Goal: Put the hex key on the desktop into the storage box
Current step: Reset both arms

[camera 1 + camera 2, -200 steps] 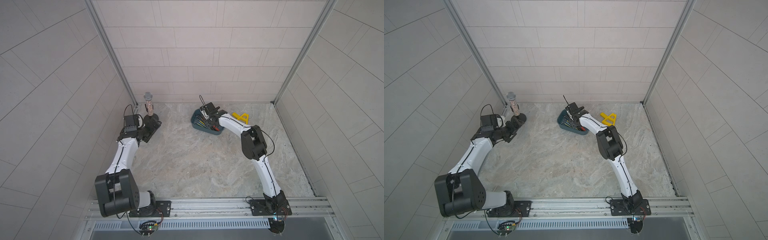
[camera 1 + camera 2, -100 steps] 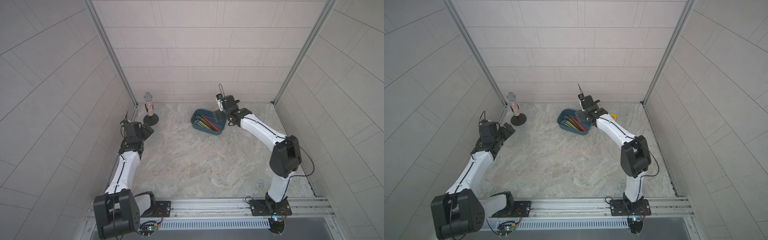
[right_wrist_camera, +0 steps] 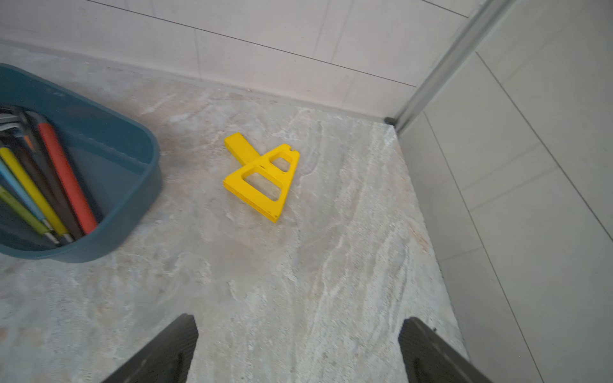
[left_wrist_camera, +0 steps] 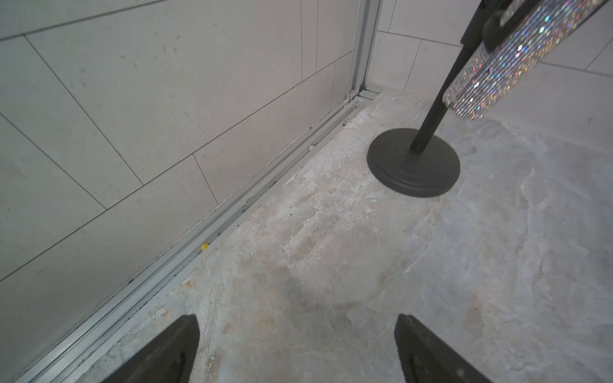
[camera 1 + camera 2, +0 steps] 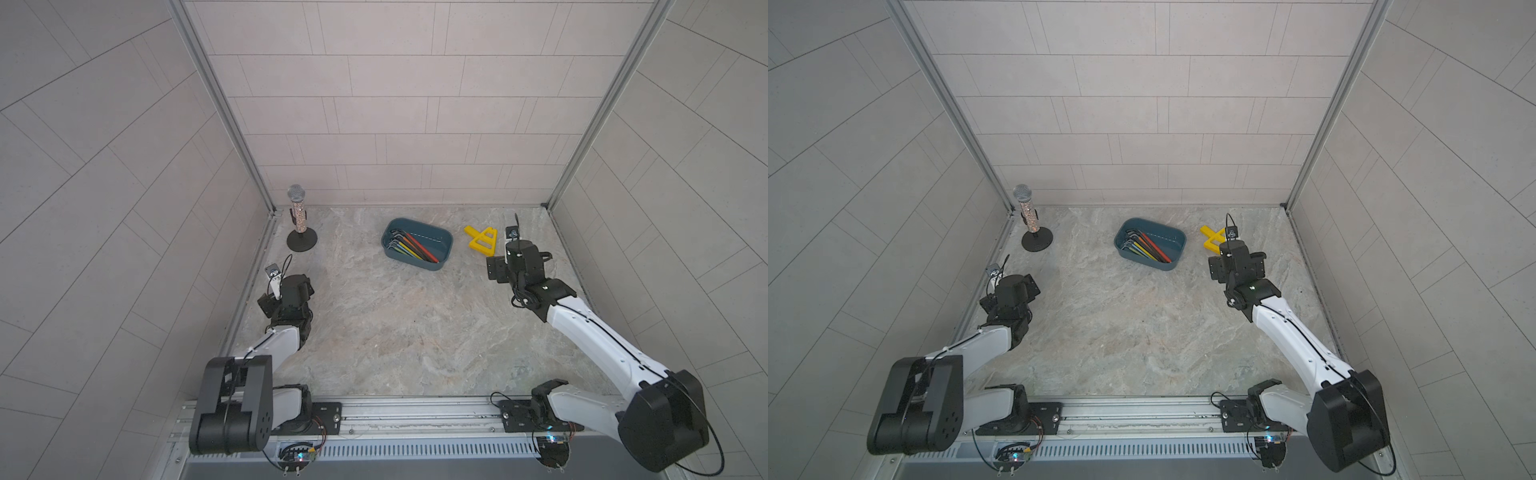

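Hex keys (image 5: 409, 248), coloured sleeves, lie bundled inside storage box (image 5: 438, 243) toward the back of desktop (image 5: 395, 332). Right gripper (image 3: 298, 320) spread wide, empty, above bare surface near yellow frame (image 3: 239, 147). Left gripper (image 4: 297, 318) also wide, empty, near microphone stand (image 4: 413, 162)

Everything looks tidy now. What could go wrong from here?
1. The open right gripper hangs near the yellow frame; a careless swing could knock it.
2. The open left gripper faces the microphone stand, which could topple if bumped.
3. Nudging the shallow storage box might spill its hex keys.
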Robot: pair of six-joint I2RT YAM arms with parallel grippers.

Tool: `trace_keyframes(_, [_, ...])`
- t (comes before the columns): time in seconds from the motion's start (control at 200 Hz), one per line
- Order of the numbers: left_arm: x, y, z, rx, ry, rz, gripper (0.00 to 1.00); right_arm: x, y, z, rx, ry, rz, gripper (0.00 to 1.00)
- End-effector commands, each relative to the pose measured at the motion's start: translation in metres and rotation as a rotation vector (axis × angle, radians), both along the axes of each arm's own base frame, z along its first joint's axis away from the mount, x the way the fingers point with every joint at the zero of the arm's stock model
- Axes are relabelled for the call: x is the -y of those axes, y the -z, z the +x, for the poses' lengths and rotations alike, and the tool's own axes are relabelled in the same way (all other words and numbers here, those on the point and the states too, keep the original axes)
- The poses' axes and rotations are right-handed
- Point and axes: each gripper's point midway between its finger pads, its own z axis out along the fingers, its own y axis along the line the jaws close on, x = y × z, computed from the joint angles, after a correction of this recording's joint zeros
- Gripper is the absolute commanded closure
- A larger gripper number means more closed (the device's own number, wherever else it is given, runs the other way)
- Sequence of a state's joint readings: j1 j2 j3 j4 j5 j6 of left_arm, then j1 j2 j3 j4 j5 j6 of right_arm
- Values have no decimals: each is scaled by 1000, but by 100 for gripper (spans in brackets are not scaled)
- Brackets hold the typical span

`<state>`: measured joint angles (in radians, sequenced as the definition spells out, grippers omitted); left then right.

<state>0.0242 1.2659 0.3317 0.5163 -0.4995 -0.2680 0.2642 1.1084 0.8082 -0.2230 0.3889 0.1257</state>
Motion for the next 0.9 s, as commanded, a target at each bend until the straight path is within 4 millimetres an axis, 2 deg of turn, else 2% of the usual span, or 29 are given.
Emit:
trace_keyframes(0.0, [4,-28,11,150,22,37,0,44,-21,-9,147,226,-31,0])
trace_keyframes(0.105, [9,-12,11,169,50,23,0,54,4,-9,128,223,-85,0])
trace_keyframes(0.125, [10,-11,13,178,61,24,0,55,4,-6,150,221,-92,0])
trace_keyframes(0.145, [12,-11,16,186,73,31,0,55,16,-8,148,215,-102,0])
trace_keyframes(0.225, [19,-11,28,175,127,40,0,50,34,-2,235,177,-101,0])
trace_keyframes(0.3, [23,-4,29,117,149,31,0,46,47,4,305,156,-93,0])
trace_keyframes(0.32, [24,-11,35,122,156,29,0,46,51,5,310,159,-93,0])
trace_keyframes(0.355, [24,-10,36,110,161,27,0,46,58,8,306,158,-100,0])
trace_keyframes(0.4, [27,-9,38,114,183,30,0,45,68,12,293,151,-108,0])
trace_keyframes(0.455, [40,0,45,87,270,24,0,43,77,18,294,148,-114,0])
trace_keyframes(0.485, [45,8,49,84,300,26,0,44,79,20,306,159,-108,0])
trace_keyframes(0.565, [45,-4,56,182,305,57,0,39,86,25,333,127,-105,0])
trace_keyframes(0.65, [42,4,46,91,278,25,0,42,88,21,315,130,-82,0])
trace_keyframes(0.71, [43,5,51,111,284,35,0,46,94,20,322,100,-22,0])
trace_keyframes(0.735, [45,5,54,116,302,39,0,48,105,19,304,89,11,0])
trace_keyframes(0.81, [53,6,62,95,355,36,0,56,103,24,374,91,53,0])
trace_keyframes(0.896, [56,11,66,42,373,19,0,55,107,23,296,97,62,0])
